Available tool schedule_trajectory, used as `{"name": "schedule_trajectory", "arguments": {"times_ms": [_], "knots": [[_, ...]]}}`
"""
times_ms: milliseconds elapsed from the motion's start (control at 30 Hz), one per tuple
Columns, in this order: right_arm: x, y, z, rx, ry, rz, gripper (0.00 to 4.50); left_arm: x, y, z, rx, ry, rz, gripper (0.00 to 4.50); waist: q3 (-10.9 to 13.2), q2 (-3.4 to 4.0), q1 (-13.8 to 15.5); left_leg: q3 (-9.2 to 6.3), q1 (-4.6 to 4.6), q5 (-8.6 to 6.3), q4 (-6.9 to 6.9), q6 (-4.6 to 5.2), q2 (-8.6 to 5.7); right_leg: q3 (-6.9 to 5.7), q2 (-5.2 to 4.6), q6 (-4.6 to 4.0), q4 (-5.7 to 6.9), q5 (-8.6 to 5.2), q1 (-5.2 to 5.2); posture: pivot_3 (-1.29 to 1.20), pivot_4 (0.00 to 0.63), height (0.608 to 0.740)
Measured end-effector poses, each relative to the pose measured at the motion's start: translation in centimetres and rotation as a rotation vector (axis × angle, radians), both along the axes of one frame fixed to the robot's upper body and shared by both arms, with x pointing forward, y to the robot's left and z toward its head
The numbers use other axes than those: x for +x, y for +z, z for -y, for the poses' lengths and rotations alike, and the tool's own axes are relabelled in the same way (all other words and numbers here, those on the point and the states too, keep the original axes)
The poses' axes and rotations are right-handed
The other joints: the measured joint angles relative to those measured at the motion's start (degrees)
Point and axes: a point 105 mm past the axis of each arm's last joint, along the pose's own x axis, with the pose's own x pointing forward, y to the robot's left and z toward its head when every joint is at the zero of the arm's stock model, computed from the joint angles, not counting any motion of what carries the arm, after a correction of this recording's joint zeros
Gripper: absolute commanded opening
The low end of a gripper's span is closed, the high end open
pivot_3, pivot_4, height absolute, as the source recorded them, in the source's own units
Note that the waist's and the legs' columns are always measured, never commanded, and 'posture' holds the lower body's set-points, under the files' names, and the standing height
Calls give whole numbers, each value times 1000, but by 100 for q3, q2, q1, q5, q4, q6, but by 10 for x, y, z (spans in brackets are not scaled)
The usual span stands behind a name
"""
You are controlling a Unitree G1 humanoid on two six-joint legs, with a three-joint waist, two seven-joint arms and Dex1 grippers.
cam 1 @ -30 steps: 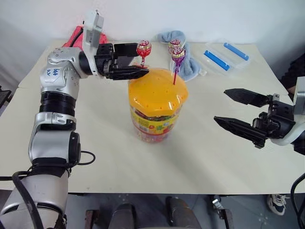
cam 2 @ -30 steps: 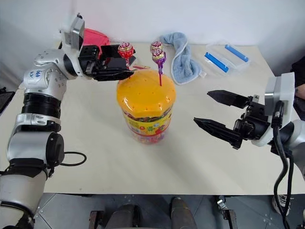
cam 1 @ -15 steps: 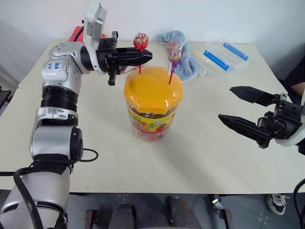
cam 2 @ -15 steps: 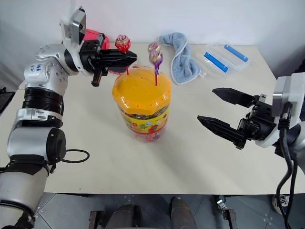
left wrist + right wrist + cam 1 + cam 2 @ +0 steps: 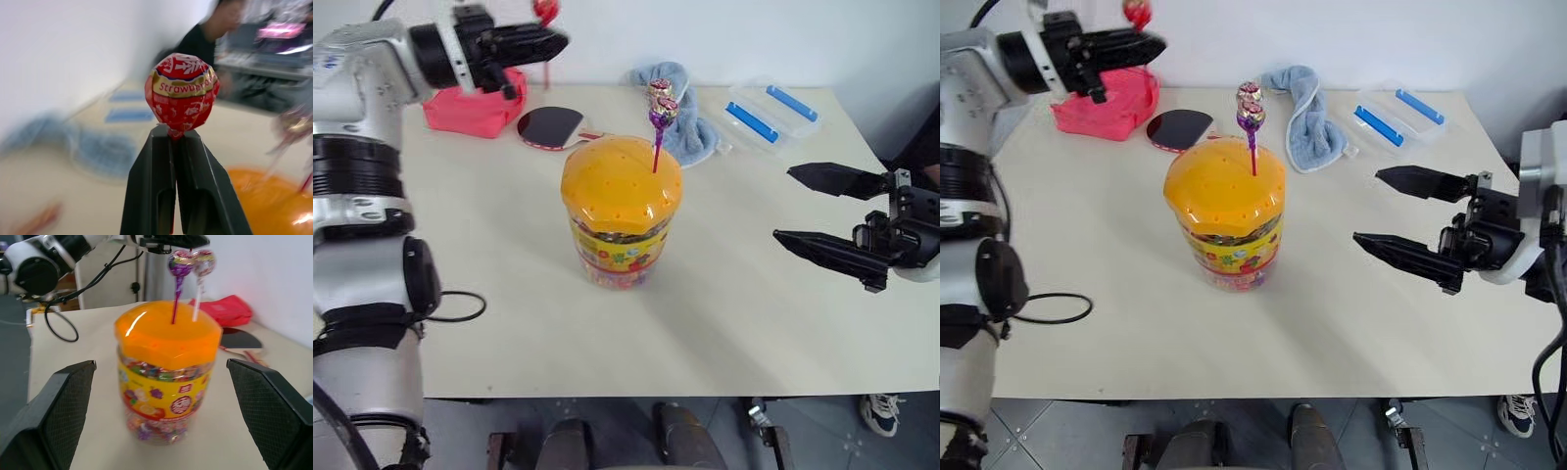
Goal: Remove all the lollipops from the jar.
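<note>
The red lollipop [image 5: 181, 93] is now clear of the jar [image 5: 1225, 211], pulled from the lid a second ago and carried up and away to the left, pinched by the left end effector [image 5: 177, 139]. Two lollipops [image 5: 191, 263] remain in the orange lid. The right end effector [image 5: 1396, 213] waits spread wide beside the jar, above the worktop [image 5: 1332, 323].

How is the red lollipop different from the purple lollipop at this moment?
The red lollipop is held in the shut left claw, up above the table's far left; the purple lollipop stands with its stick in the jar's orange lid. The red wrapper reads Strawberry; the purple one's print is unreadable. Both are small round wrapped candies on thin sticks.
</note>
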Motion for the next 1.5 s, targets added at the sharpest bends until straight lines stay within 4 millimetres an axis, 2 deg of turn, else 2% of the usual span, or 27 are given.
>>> {"name": "schedule_trajectory", "arguments": {"times_ms": [67,133,233,333,467,633,667,833,967,1067,1167,1267,1367,1500], "knots": [[-1,-1,0,-3,29,-7,4500,3,-29,-33,45,174,-134,24,0,1,5,2,3,0,0,-1,0,2,-2,-1,4,-1,1,0,150,740],[-1,-4,0,-12,56,-19,4500,0,-67,-67,98,341,-268,24,0,1,-7,7,9,1,-1,-2,3,4,-3,-6,10,-3,1,0,150,740],[2,-9,-1,-22,73,-40,4500,-12,-125,-99,166,517,-478,24,1,-3,14,2,2,4,5,-7,5,-2,-6,-8,15,-4,-3,0,150,740],[7,-11,-6,-35,95,-42,4500,-30,-164,-114,235,635,-642,24,2,-5,37,-2,-3,3,10,-9,-2,-9,-15,-8,16,-5,-3,0,150,740],[12,-11,-8,-36,110,-36,4500,-53,-201,-117,295,696,-804,24,2,-6,42,-2,-4,1,11,-12,-3,-11,-17,-8,14,-5,-2,0,150,740],[14,-13,-9,-35,118,-43,4500,-63,-216,-123,338,761,-858,24,1,-6,32,-1,-1,2,11,-14,-3,-11,-17,-9,14,-5,-1,0,150,740],[15,-13,-9,-35,117,-39,4500,-65,-220,-124,348,769,-872,266,1,-6,29,-1,-1,2,12,-14,-3,-11,-16,-8,15,-5,-1,0,150,740],[19,-11,-8,-31,106,-31,4500,-67,-220,-125,359,767,-883,1598,1,-5,13,1,5,3,8,-16,-2,-10,-15,-10,17,-6,0,0,150,740],[19,-11,-8,-32,103,-32,4500,-73,-214,-134,397,803,-890,2746,1,-5,12,2,3,3,8,-16,-2,-10,-14,-10,16,-6,-2,0,150,740],[19,-12,-6,-37,97,-35,4500,-75,-195,-136,429,803,-848,3600,2,-7,18,0,1,2,9,-18,-2,-11,-14,-10,15,-6,-2,0,150,740],[20,-14,-4,-50,86,-40,4500,-73,-159,-141,429,816,-750,4474,2,-7,20,2,1,2,9,-20,-4,-11,-14,-11,12,-6,-1,0,150,740],[20,-12,-1,-63,69,-30,4500,-66,-123,-138,422,779,-619,4474,2,-7,28,3,3,2,9,-19,-6,-13,-14,-13,11,-7,2,0,150,740],[21,-12,0,-69,57,-24,4500,-57,-98,-120,402,656,-496,4474,2,-7,28,3,3,2,9,-19,-6,-13,-13,-13,10,-8,3,0,150,740],[22,-7,4,-62,29,7,4500,-35,-66,-59,269,313,-243,4474,2,-5,102,3,-4,5,34,-27,-4,-19,-13,-13,13,-7,5,0,150,740]]}}
